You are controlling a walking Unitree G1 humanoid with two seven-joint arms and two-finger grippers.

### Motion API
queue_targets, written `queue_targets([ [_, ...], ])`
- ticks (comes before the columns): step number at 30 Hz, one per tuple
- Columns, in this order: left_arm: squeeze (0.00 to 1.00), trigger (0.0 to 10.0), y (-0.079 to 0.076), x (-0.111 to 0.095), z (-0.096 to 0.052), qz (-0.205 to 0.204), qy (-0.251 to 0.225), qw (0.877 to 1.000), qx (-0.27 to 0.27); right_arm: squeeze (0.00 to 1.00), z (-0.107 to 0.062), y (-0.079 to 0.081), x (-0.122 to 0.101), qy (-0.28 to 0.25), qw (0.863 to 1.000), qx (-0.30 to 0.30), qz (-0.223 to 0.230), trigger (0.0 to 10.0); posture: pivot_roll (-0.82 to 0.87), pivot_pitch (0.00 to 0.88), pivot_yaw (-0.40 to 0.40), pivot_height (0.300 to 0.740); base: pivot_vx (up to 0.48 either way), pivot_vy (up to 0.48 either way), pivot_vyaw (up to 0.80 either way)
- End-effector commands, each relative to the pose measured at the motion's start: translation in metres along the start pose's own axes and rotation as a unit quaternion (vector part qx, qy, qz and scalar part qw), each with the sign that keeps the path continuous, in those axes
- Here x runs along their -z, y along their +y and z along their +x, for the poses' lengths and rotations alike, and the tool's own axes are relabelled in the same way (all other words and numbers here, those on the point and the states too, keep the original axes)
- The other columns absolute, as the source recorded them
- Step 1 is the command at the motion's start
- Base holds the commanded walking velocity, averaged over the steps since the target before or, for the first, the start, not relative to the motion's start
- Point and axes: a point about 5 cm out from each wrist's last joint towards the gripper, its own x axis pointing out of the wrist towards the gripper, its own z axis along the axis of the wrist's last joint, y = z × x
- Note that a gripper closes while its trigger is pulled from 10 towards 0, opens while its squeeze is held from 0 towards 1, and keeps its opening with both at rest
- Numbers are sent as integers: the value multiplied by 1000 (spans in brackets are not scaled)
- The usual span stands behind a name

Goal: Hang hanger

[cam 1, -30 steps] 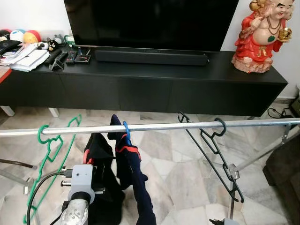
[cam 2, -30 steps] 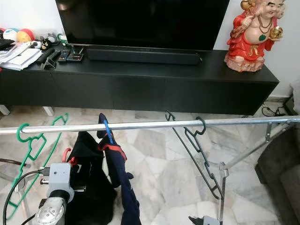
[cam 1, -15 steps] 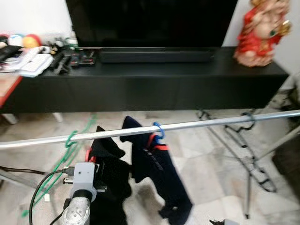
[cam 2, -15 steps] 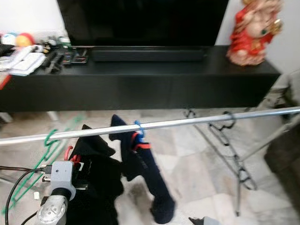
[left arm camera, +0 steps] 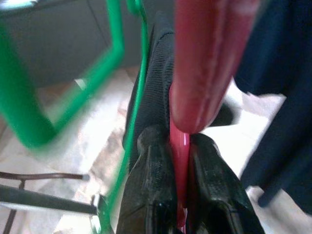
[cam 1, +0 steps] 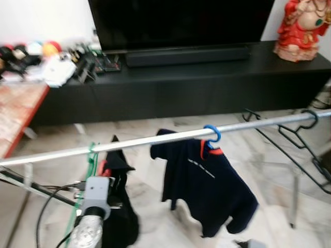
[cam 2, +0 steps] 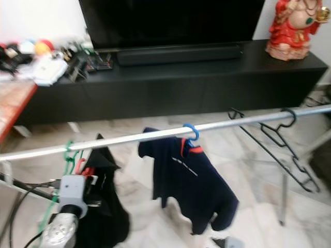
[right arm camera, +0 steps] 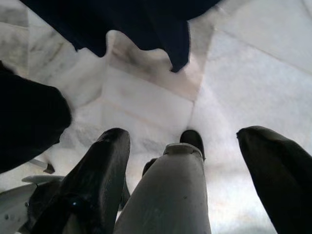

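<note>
The head camera has swung toward the robot's left over the last second: the steel rail (cam 1: 155, 139) now runs at a steeper slant across the picture, the navy shirt on its blue hanger (cam 1: 212, 133) sits right of centre where it was near the middle, and the empty black hanger (cam 1: 305, 142) has slid to the right edge. That is the view turning, not the rack's load moving, though the navy shirt (cam 1: 204, 188) now shows more of its broad side and may have swung. The left tool (left arm camera: 180, 185) stays pressed together on the red hanger (left arm camera: 204, 68), pinching it at the base of its hook, with a black garment (cam 1: 121, 206) draped from it; in the head views this load hangs just below the rail, beside the green hanger (cam 1: 92, 155). The red hanger's hook is not yet over the rail, so the hanging step is still ahead, and the turn seems to line the robot up with the free stretch of rail between the green and blue hangers. The right tool (right arm camera: 187, 170) hangs low over the marble floor (right arm camera: 253, 63), fingers spread, holding nothing.
</note>
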Motion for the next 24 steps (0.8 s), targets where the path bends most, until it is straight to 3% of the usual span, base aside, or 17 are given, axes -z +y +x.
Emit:
queue_targets([
  [1,0,10000,-7,-10,3,-4,-21,1000,13,0,-2,-12,0,1,1000,17,-4,10000,-24,123,13,740,0,0,-763],
  [7,0,10000,-11,-11,2,11,-20,999,36,0,-2,-11,0,-3,1000,17,-3,10000,-23,118,17,740,0,0,-204],
  [21,0,10000,-11,-8,-2,-9,-20,999,45,0,-3,-12,-1,-6,1000,18,0,10000,-21,123,15,740,0,-18,0],
  [24,0,10000,-12,-8,-3,-13,-21,998,49,0,-3,-12,-1,-6,1000,18,0,10000,-21,125,15,740,-361,0,0],
])
